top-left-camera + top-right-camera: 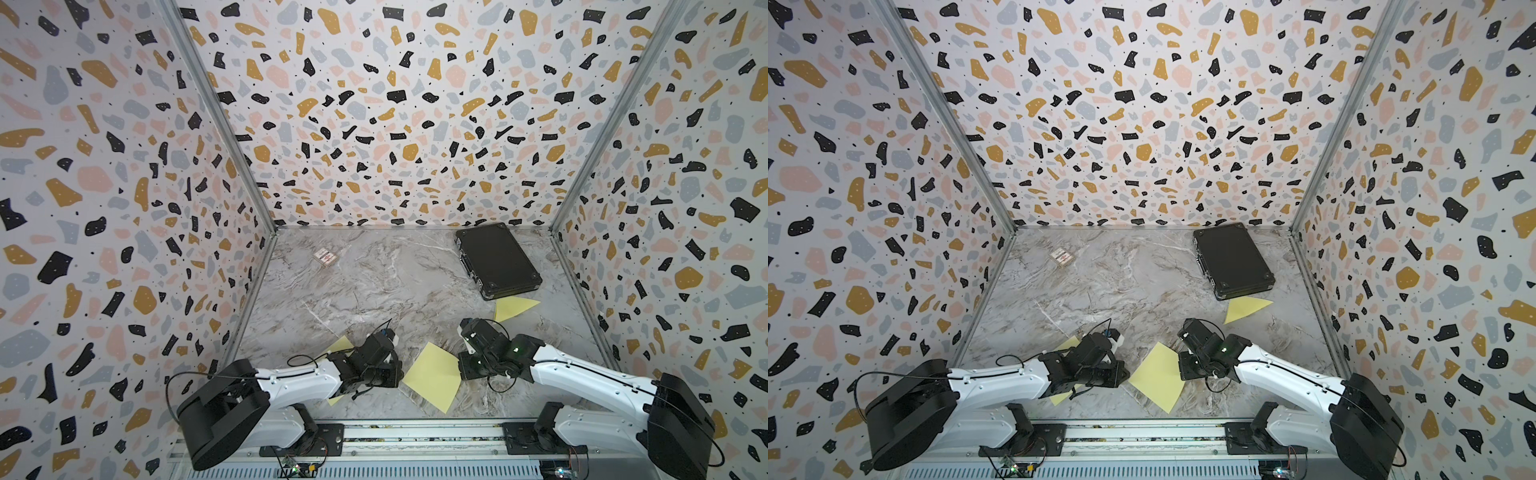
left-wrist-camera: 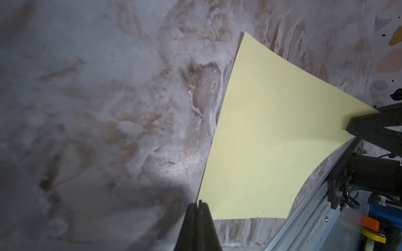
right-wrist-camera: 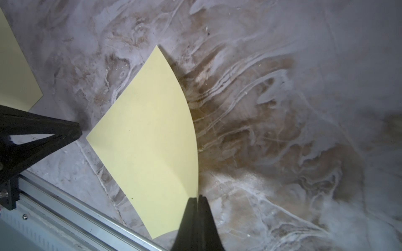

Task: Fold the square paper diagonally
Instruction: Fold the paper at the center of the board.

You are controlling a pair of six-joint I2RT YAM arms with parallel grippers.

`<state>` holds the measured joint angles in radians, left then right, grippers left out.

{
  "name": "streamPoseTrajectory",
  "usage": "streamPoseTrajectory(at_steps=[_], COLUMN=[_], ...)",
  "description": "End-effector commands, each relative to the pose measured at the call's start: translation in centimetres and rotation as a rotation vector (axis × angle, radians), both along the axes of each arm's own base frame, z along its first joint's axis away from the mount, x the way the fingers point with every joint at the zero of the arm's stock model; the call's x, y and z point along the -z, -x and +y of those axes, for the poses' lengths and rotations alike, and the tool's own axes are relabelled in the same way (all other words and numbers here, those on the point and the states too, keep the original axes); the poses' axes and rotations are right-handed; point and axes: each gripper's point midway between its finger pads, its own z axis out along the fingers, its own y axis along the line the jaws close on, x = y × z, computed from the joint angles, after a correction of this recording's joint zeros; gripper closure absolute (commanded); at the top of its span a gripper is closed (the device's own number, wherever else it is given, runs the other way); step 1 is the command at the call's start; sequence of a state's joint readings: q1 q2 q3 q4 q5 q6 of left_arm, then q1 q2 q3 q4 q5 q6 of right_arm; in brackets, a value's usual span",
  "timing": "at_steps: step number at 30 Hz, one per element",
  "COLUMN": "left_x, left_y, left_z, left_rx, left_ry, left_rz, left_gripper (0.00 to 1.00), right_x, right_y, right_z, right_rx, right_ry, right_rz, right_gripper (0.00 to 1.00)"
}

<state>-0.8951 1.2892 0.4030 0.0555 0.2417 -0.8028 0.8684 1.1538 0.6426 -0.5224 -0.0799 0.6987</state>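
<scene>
A pale yellow square paper [image 1: 434,376] lies near the front edge of a grey marble-patterned surface [image 1: 374,291], turned so its corners point like a diamond. It sits between my two arms in both top views. My right end effector [image 3: 198,198] is closed, pinching the paper's right-hand corner, and the sheet bows upward toward that grip. My left end effector [image 2: 199,205] is closed too, with its tips right at the opposite corner. I cannot tell whether it actually grips the paper there.

A second yellow sheet [image 1: 341,344] lies mostly hidden under my left arm, just beside the first. Farther back on the right, a third yellow piece [image 1: 513,307] touches the near end of a closed black case [image 1: 496,259]. A small flat packet [image 1: 325,257] rests well apart, toward the back left. Speckled terrazzo-print walls [image 1: 124,166] enclose the surface on three sides.
</scene>
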Motion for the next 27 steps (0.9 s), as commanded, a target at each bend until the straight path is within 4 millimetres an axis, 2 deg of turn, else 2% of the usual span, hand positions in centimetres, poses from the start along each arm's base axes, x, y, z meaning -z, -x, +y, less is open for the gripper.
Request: streamPoseTrajectory(at_steps=[1, 9, 22, 27], left_x=[-0.8, -0.7, -0.1, 0.8], left_y=[-0.3, -0.6, 0.3, 0.6], left_z=[-1.5, -1.1, -0.7, -0.2], left_rx=[0.038, 0.022, 0.042, 0.039], left_ry=[0.045, 0.031, 0.022, -0.010], left_rz=[-0.034, -0.055, -0.037, -0.028], left_gripper=[1.00, 1.00, 1.00, 1.00], right_x=[-0.6, -0.4, -0.4, -0.5], right_y=[-0.1, 0.0, -0.1, -0.1], right_z=[0.0, 0.1, 0.2, 0.5], right_rx=[-0.014, -0.010, 0.000, -0.006], right_ry=[0.011, 0.011, 0.005, 0.000], right_rz=[0.001, 0.011, 0.017, 0.022], right_gripper=[1.00, 1.00, 1.00, 1.00])
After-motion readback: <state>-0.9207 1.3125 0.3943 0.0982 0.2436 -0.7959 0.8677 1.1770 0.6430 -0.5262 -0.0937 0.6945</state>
